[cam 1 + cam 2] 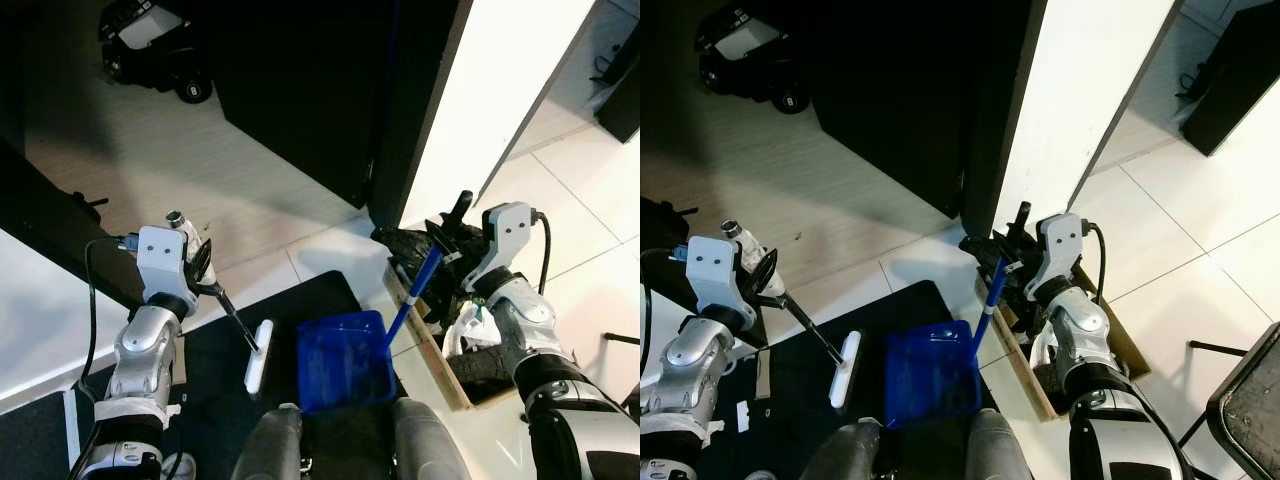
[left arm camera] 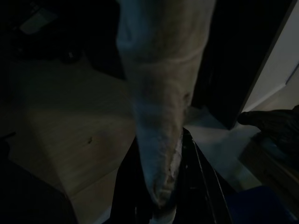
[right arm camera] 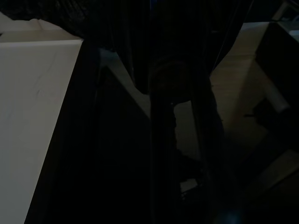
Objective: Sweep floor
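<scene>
Gripping brush [image 1: 258, 356], left claw [image 1: 203, 268] closed.

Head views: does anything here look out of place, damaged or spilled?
Nothing stands out except a few pale scraps on the dark mat. The left gripper holds a small white-headed brush and the right gripper holds the blue dustpan by its handle, both well above the floor. No spill is discernible.

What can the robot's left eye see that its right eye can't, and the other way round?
Left eye: more of the white wall at the far left. Right eye: the corner of a dark chair seat at the lower right. Both: the left gripper holding a white brush, the right gripper holding the long handle of the blue dustpan, and a black toy car up top.
</scene>
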Robot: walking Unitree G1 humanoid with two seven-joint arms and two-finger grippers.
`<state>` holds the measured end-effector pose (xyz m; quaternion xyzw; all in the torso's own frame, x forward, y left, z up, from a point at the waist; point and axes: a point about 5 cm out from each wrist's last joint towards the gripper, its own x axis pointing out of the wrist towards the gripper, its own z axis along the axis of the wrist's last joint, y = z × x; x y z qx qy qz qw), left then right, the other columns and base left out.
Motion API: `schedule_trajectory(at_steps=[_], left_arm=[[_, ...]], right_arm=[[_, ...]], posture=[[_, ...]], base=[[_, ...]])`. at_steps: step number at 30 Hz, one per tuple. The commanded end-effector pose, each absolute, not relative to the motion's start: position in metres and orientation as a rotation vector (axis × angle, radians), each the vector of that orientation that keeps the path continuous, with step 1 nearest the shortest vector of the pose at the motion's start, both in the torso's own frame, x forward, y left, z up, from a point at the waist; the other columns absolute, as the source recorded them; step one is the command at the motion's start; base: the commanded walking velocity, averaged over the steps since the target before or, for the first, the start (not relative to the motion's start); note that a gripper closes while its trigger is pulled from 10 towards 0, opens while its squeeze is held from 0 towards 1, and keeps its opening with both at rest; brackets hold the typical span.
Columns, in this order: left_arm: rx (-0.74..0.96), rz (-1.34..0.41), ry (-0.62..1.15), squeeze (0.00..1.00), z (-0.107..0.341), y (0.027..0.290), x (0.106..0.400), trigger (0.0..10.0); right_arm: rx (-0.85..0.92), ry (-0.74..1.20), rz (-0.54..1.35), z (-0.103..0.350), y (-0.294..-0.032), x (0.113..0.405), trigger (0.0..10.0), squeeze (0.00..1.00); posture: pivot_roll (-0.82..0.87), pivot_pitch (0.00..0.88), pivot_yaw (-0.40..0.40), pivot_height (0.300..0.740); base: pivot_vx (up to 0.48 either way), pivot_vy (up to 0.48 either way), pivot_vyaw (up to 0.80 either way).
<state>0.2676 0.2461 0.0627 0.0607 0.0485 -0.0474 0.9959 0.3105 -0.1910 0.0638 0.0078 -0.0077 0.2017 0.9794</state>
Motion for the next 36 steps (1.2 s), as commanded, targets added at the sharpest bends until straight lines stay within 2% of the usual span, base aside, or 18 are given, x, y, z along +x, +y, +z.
schedule_trajectory(at_steps=[1,36], left_arm=[[0.108,-0.092,0.093,0.0,0.063,0.2461,0.2661,10.0],[0.111,-0.098,0.095,0.0,0.0645,0.2491,0.2639,10.0]], right_arm=[[0.029,-0.022,0.404,0.0631,-0.1894,0.3099,10.0,0.0],[0.03,-0.022,0.404,0.0609,-0.1893,0.3073,10.0,0.0]], posture=[[0.05,0.061,-0.014,0.74],[0.06,0.049,-0.006,0.74]], base=[[0.0,0.375,0.0],[0.0,0.48,0.0]])
